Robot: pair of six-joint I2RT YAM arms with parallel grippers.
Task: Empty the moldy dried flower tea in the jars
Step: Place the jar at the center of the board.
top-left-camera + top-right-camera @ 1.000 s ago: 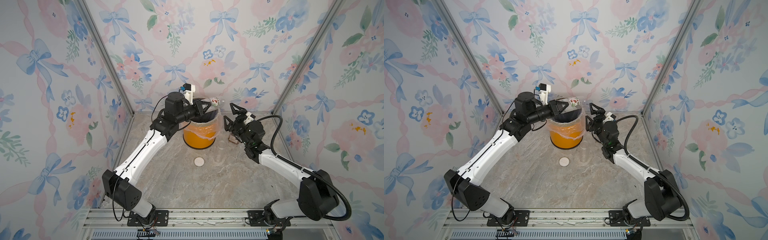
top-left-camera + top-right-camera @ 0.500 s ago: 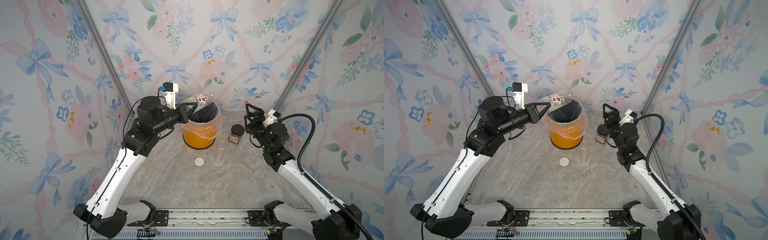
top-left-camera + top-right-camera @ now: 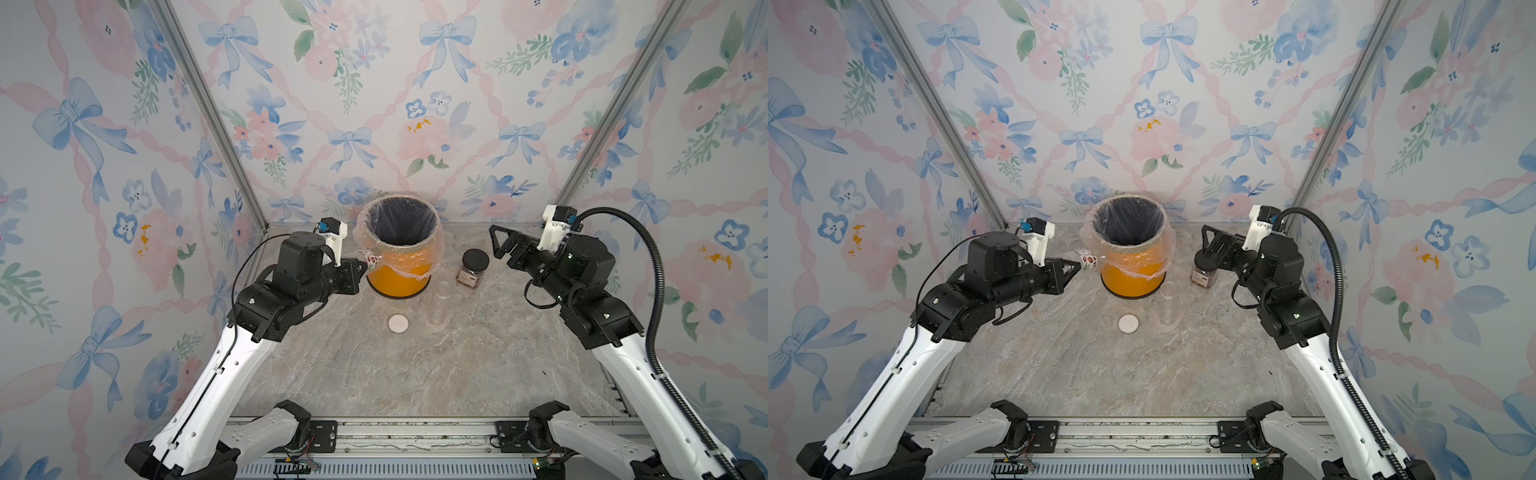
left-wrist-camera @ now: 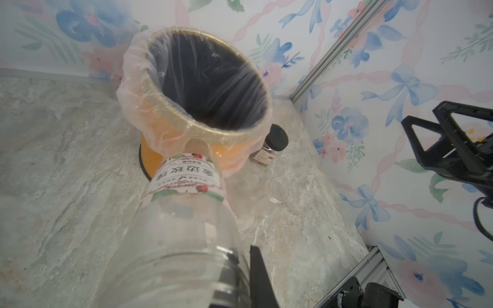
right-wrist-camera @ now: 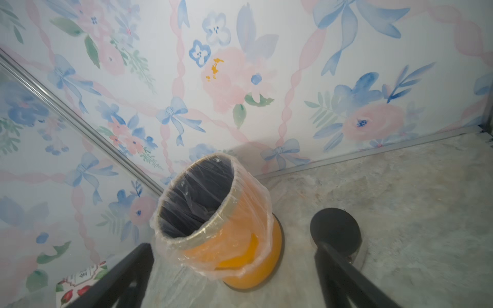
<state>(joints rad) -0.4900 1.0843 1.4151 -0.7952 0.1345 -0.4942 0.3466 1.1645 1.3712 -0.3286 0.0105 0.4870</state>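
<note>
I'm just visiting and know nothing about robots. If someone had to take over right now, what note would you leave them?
Left gripper: shut on the round labelled jar, which looks empty and is held on its side next to the orange bin.
Right gripper: open, holding nothing, near the black-lidded jar.
Things: the black-lidded jar stands right of the bin, closed, with brown tea inside. The slim clear jar stands open and seems empty. The clear lid and white lid lie on the table.
Done: two jars seem emptied.
Left: set down the held jar, then open and empty the black-lidded one.
</note>
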